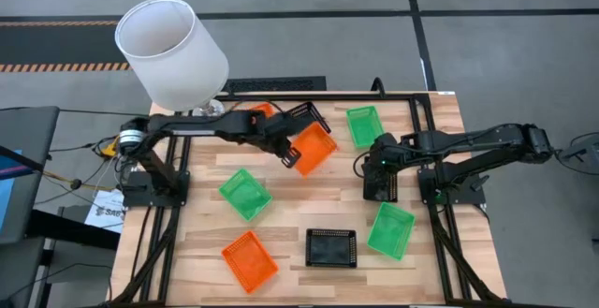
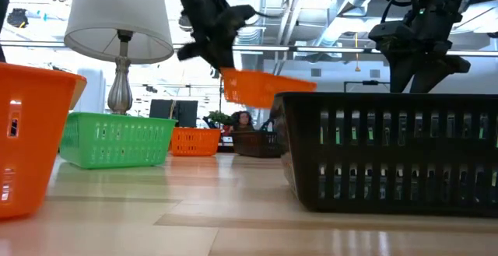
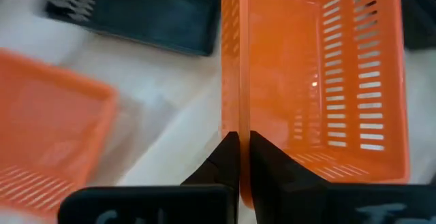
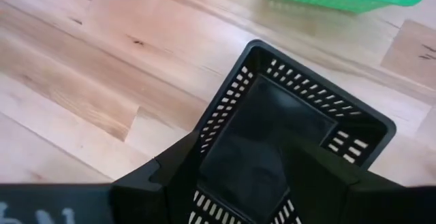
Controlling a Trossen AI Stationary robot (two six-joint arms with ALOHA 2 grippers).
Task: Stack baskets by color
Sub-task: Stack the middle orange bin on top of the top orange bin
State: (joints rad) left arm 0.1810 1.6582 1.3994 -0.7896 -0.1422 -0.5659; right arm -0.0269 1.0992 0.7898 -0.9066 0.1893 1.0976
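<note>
Left pincer (image 3: pixel 238 149) clamped tight on the wall of an orange basket (image 1: pixel 314 149), lifted clear of the desk (image 1: pixel 309 210) near centre-back, tilted. Right pincer (image 4: pixel 238 203) part open above a black basket (image 4: pixel 286 139), at three o'clock from the held one. Elsewhere: green baskets at one (image 1: pixel 363 125), four (image 1: pixel 391 228) and eight o'clock (image 1: pixel 245 194); second orange basket (image 1: pixel 249 259) at seven; another black basket (image 1: pixel 331 248) at six; lamp (image 1: pixel 173 51) at ten.
</note>
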